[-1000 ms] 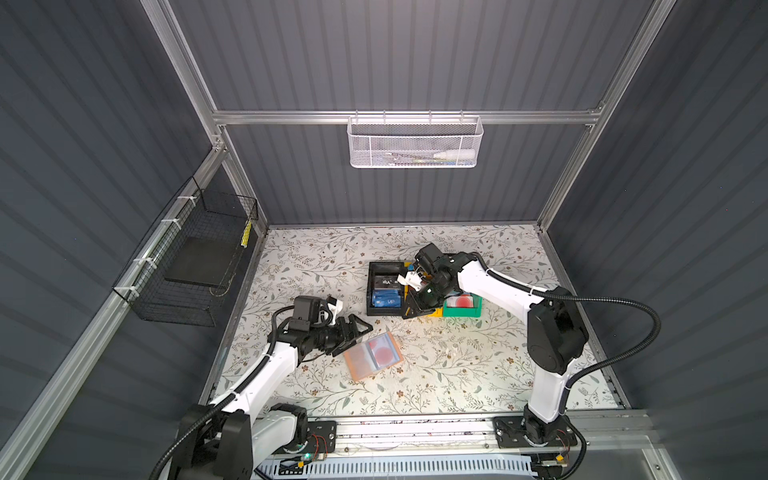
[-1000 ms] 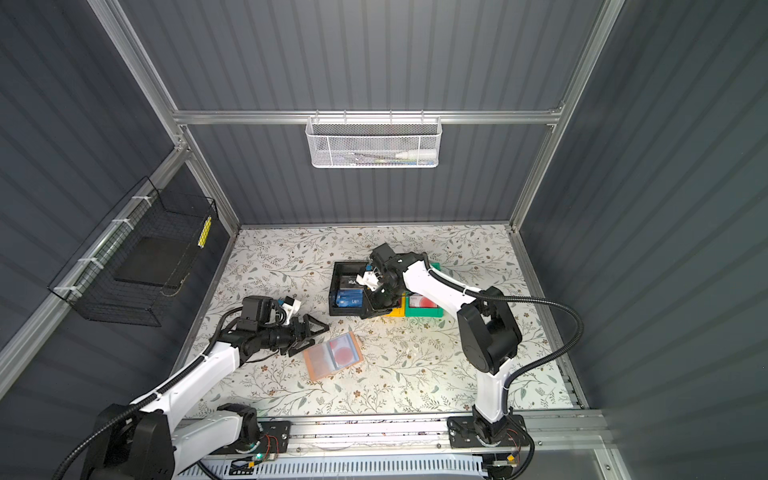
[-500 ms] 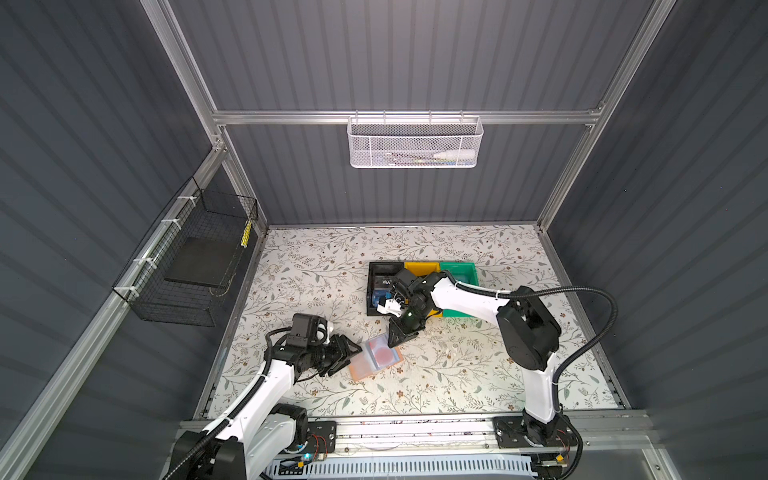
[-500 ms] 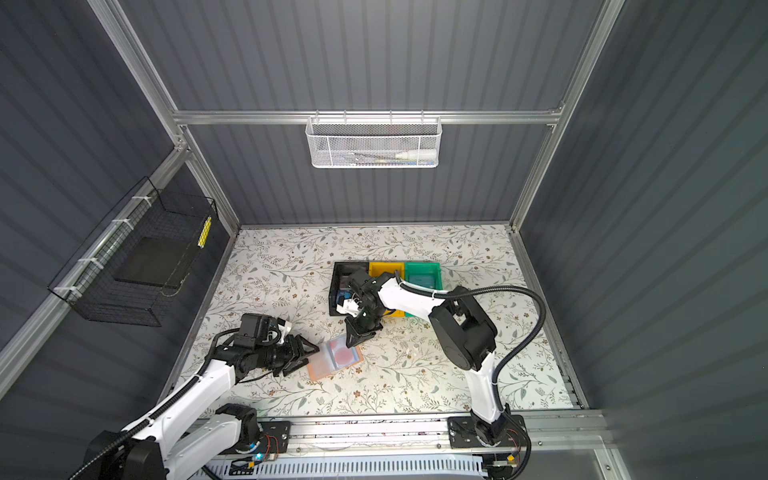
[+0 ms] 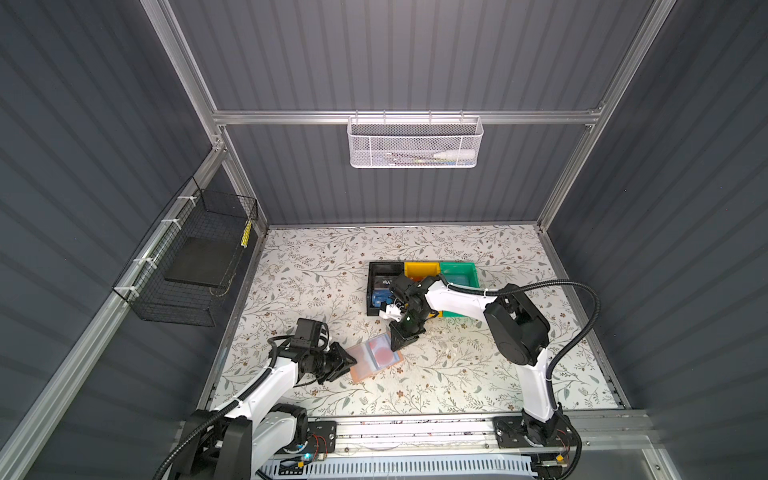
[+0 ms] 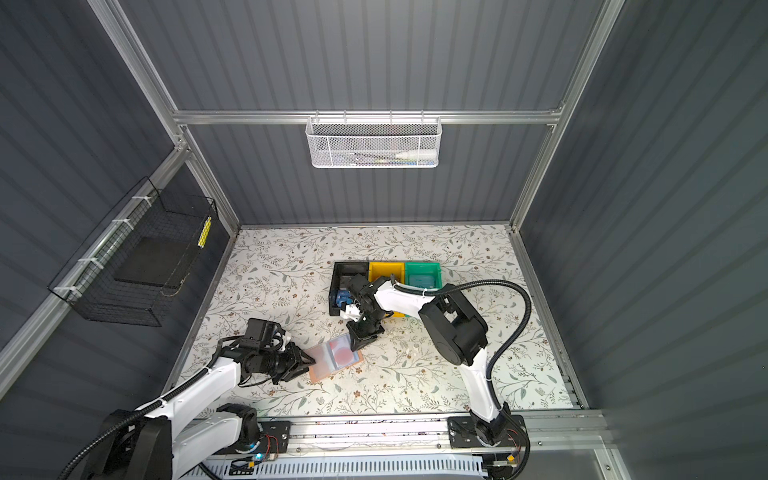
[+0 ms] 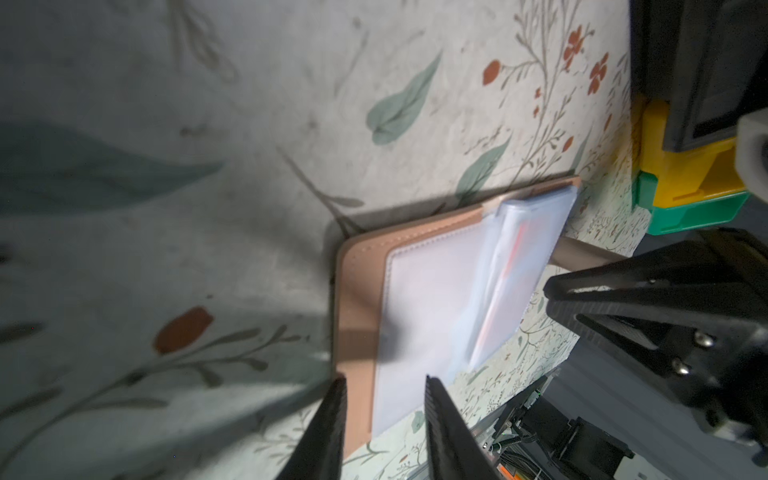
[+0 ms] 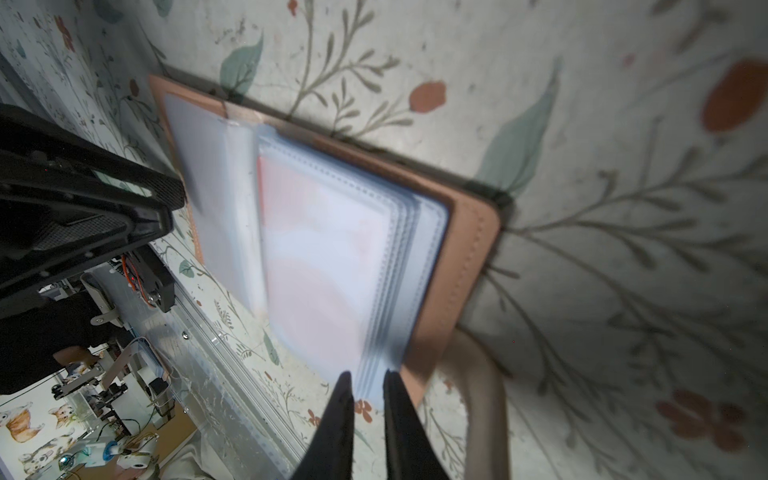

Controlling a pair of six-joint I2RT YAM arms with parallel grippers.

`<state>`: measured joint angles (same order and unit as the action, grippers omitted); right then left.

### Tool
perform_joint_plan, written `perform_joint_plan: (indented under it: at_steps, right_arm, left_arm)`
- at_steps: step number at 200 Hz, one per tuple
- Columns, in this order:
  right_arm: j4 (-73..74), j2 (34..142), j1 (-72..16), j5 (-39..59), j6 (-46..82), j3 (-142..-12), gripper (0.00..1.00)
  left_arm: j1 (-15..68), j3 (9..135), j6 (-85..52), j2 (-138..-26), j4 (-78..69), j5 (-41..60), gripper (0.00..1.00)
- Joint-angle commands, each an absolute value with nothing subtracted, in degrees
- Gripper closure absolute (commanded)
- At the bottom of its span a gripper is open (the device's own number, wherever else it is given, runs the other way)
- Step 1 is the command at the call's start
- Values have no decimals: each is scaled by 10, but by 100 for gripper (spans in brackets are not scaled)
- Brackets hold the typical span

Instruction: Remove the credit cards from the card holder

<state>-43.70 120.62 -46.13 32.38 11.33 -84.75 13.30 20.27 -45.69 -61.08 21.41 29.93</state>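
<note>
The tan card holder [image 5: 365, 368] [image 6: 322, 370] lies open on the floral table, clear sleeves up. A white-and-red credit card [image 5: 382, 351] [image 8: 316, 257] shows through its top sleeve. My left gripper [image 5: 347, 360] [image 7: 384, 380] is low at the holder's left edge. Its jaws stand apart, with the tan cover's [image 7: 357, 316] edge and a sleeve between the tips. My right gripper [image 5: 395, 343] [image 8: 368, 378] points down at the far right corner, jaws a narrow gap apart around the sleeve edges [image 8: 399, 266]. A blue card [image 5: 380, 297] lies in the black bin.
Black bin [image 5: 374, 266], yellow bin [image 5: 419, 268] and green bin [image 5: 473, 270] stand in a row just behind the holder, under my right arm. A wire basket [image 5: 195, 266] hangs on the left wall and a white mesh basket [image 5: 415, 143] on the back wall.
My right gripper came from over the bins down to the holder's far corner. My left gripper slid in to the holder's left edge and its jaws narrowed.
</note>
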Motion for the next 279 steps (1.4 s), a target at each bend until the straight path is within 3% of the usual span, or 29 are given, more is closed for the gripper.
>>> perform_joint_plan:
  at_steps: [1, 167, 279]
  right_arm:
    - [-446, 1214, -461, 315, 106, -850, 84]
    - [-456, 1247, -461, 317, 102, -880, 85]
    - [-471, 1263, -461, 300, 101, -901, 85]
  left_arm:
    - [134, 197, -460, -622, 200, 292, 67]
    - [134, 214, -450, -722, 127, 305, 69]
    - [134, 211, -448, -729, 118, 307, 70]
